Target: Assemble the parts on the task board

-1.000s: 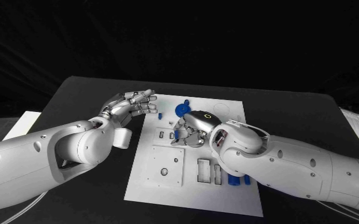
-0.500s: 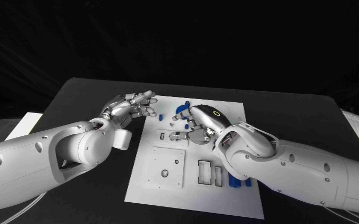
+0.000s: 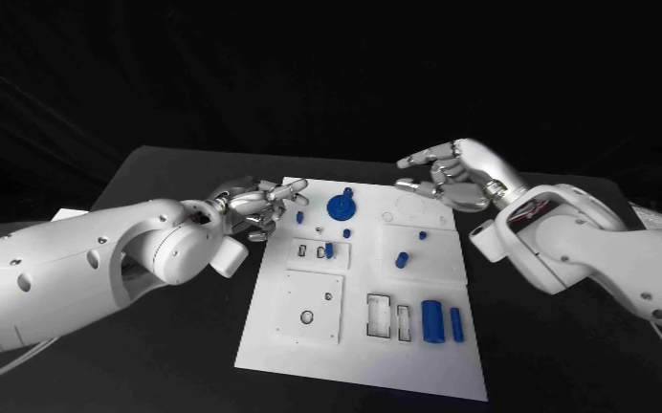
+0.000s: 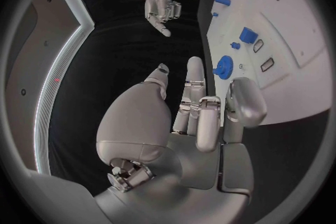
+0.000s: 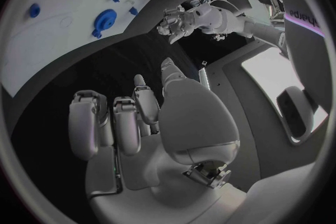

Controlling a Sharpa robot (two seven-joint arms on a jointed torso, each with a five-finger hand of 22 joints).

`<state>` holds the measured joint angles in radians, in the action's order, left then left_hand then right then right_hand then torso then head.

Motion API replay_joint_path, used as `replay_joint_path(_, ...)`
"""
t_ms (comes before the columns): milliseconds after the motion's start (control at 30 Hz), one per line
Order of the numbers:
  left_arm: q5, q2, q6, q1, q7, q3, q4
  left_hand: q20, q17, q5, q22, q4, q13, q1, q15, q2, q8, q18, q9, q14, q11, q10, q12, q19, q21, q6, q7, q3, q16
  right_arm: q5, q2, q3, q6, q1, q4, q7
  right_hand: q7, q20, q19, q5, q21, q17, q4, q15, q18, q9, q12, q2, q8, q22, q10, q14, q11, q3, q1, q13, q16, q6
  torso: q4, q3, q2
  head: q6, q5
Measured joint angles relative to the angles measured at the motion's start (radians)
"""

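The right hand (image 3: 455, 174) hangs raised over the far right corner of the task board (image 3: 362, 336), fingers loosely curled and parted, holding nothing. The left hand (image 3: 255, 205) hovers at the board's far left edge — also empty, fingers apart. Between the hands, a round blue part (image 3: 341, 206) lies on the white board — smaller blue parts nearer the robot.
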<state>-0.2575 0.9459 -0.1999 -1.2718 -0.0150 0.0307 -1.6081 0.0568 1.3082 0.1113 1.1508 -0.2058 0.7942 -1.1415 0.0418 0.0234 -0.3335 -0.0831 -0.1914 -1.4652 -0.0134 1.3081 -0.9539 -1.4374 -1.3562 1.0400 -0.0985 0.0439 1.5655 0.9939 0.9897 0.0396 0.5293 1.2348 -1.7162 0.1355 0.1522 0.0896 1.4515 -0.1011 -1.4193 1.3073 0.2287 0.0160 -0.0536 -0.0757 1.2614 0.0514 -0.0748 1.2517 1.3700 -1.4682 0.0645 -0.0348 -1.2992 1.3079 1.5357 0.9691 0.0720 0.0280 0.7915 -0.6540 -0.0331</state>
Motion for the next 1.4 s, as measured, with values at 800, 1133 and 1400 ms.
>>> replay_joint_path(800,-0.691,-0.265,0.384,-0.12,-0.586,0.004,0.193,-0.031,0.0,-0.058,0.157,-0.083,0.492,0.043,0.04,-0.038,-0.342,0.029,-0.305,0.001,0.042,0.077,-0.435,-0.029,-0.122,-0.115,0.054,-0.181,0.002,-0.24,0.079,0.0,-0.058,0.038,0.119,0.032,0.0,0.0,0.0,-0.085,0.008,0.001,-0.033,0.0,0.0,-0.001,-0.005,-0.013,-0.006,-0.004,0.0,0.0,0.0,0.025,-0.039,0.001,-0.008,0.0,-0.0057,-0.0285,-0.036,-0.031,-0.029)
replay_joint_path(1133,-0.741,-0.329,0.438,-0.122,-0.621,0.01,0.246,-0.031,0.0,-0.058,0.157,-0.087,0.493,0.057,0.04,-0.032,-0.347,0.029,-0.322,0.001,0.042,0.077,-0.435,-0.029,-0.122,-0.122,0.054,-0.218,0.002,-0.239,0.06,-0.005,-0.063,0.038,0.137,0.028,0.0,0.0,0.0,-0.095,0.008,0.001,-0.036,0.0,0.0,-0.001,-0.005,-0.017,-0.006,-0.004,0.0,0.0,0.0,0.028,-0.043,0.002,-0.008,0.0,-0.0036,-0.0279,-0.036,-0.033,-0.029)
replay_joint_path(1400,-0.757,-0.365,0.474,-0.122,-0.633,0.018,0.28,-0.031,-0.001,-0.058,0.157,-0.087,0.493,0.062,0.04,-0.027,-0.347,0.029,-0.326,0.001,0.042,0.077,-0.435,-0.029,-0.122,-0.124,0.057,-0.227,0.002,-0.237,0.049,-0.006,-0.064,0.038,0.145,0.027,0.0,-0.002,-0.002,-0.1,0.011,0.0,-0.036,0.0,0.0,-0.001,-0.01,-0.017,-0.006,-0.011,-0.002,0.0,-0.002,0.028,-0.043,0.002,-0.009,0.0,-0.0018,-0.0253,-0.034,-0.033,-0.028)
